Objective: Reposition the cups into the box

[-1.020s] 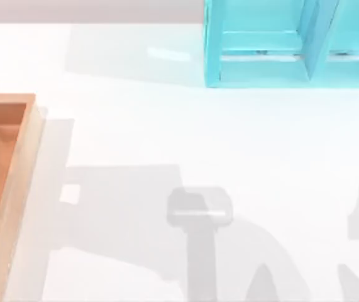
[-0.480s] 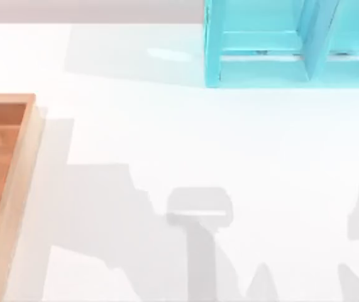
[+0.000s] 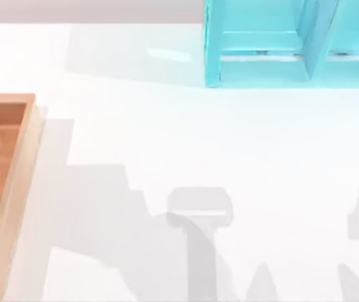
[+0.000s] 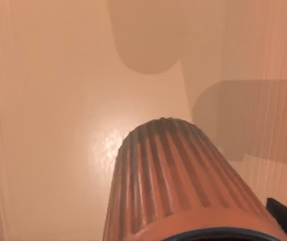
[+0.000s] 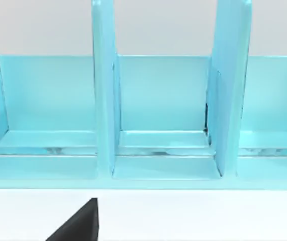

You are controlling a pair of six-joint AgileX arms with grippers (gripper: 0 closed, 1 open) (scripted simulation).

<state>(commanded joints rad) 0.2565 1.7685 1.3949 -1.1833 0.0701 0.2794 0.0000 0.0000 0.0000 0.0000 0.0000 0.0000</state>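
At nine o'clock on the table (image 3: 166,138), seen from above, the box (image 3: 16,189) runs off the left edge, with its thick pale rim facing the middle and its darker wood floor inside. Up at one o'clock stands the cyan frame (image 3: 280,44), against the far edge. Grey arm shadows (image 3: 198,214) lie across the white top from about six to seven o'clock, and a smaller one sits at the four o'clock edge.

From the left wrist I look straight down into the box (image 4: 48,125). The brown cup (image 4: 173,181) is close under the camera, ribbed side towards me and dark rim nearest the lens. Its base hangs clear of the wood, and its rounded shadow falls apart from it on the floor. The left gripper (image 4: 285,221) shows as one dark edge tight against the cup's side, so I read it as holding the cup above the box floor.

From the right wrist I face the frame (image 5: 158,100) head on. Its upright dividers split it into open bays, and a strip of white table (image 5: 208,216) lies in front. A dark corner of the right gripper (image 5: 78,226) juts in low over that strip, near the frame. I cannot tell how wide it stands.
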